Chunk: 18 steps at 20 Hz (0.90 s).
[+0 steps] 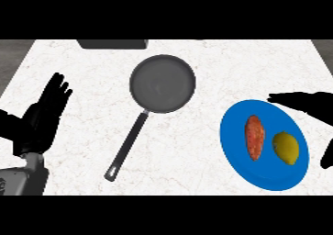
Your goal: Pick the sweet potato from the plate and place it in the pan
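1. The left robot hand (47,108) is sitting nearest us at about eight o'clock on the desk (80,151), fingers straight and pointing up, resting and holding nothing.
2. The right robot hand (316,106) is hanging at three o'clock over the far rim of the blue plate (263,181), fingers stretched flat and open, gripping nothing yet.
3. The sweet potato (255,137) is lying lengthwise on the plate's left half, just beside a lemon (286,147) but not touching it.
4. The pan (163,84) is waiting at twelve o'clock, well apart from the plate, its handle running down toward seven o'clock.
5. I'm judging the potato as stiff, fairly light and rough-skinned, so it is unlikely to be slipping or bruising.
6. Taking it across its thick middle looks best, fingers closing from the sides while keeping clear of the lemon.
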Each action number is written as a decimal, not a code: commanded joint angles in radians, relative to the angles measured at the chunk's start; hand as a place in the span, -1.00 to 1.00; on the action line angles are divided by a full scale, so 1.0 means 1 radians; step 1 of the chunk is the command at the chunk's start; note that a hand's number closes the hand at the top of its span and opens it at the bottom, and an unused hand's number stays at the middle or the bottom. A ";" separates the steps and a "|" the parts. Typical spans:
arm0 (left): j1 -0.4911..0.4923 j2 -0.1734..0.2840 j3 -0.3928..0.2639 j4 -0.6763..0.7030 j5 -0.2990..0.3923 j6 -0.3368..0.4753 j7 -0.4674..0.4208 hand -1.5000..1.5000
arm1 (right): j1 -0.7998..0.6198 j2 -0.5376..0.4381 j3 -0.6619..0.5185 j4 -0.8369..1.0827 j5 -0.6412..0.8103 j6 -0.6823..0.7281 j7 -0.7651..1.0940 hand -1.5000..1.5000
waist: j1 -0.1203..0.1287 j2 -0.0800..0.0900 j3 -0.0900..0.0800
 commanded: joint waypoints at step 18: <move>0.012 -0.053 0.039 0.016 -0.065 -0.027 -0.026 0.00 | 0.033 0.292 -0.006 -0.239 0.335 0.158 0.325 -1.00 | 0.000 0.000 0.000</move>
